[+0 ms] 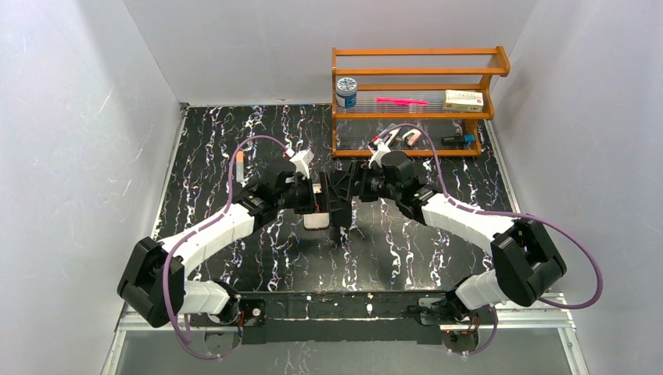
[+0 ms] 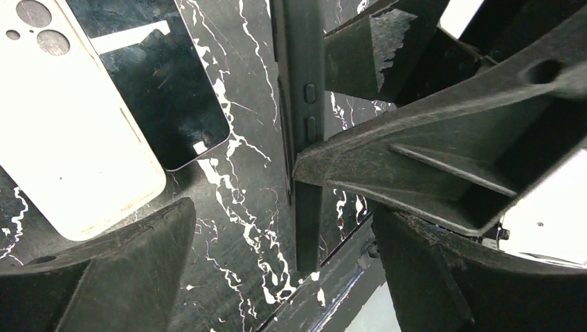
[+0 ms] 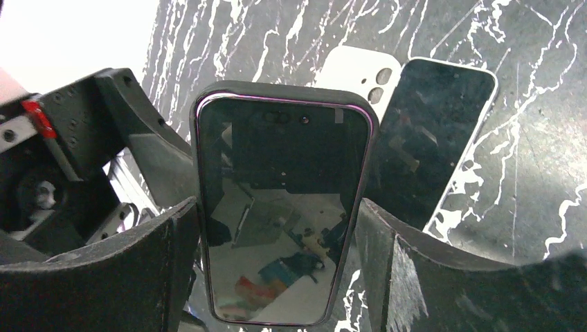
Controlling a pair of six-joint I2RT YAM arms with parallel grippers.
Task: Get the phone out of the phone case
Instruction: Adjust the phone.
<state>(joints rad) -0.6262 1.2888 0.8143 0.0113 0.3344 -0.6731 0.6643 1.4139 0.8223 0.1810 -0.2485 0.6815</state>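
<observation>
Seeing phone case (image 3: 277,88) held up over the table (image 3: 540,138), roughly upright, mid-table between both arms. Clamped by right pincer (image 3: 275,211) across the two long sides, one finger per side. With phone (image 3: 280,173) fully seated inside, not out yet.

Case look: dark, matte, rounded corners, wrapped round all four edges. Phone look: thin purple rim just inside the case lip, glossy black screen, dark, turned toward right wrist camera, small cutout near the top, reflections all over the glass.

From left wrist: same case edge-on, thin dark slab, two side buttons showing, one above the other. Right pincer's finger visible there too, butted against the case. Spread wide around that edge: left pincer (image 2: 284,277), no contact visible on either finger.

Lying flat on the table just beyond the held case: white case (image 2: 69,138), back up, round camera cutouts at one corner; second phone (image 2: 159,83), dark screen up, pale rim. Side by side, touching or slightly overlapped, cannot tell which.

Far edge of table: wooden rack (image 1: 418,101) with small items on its shelves, well apart from both pincers.
</observation>
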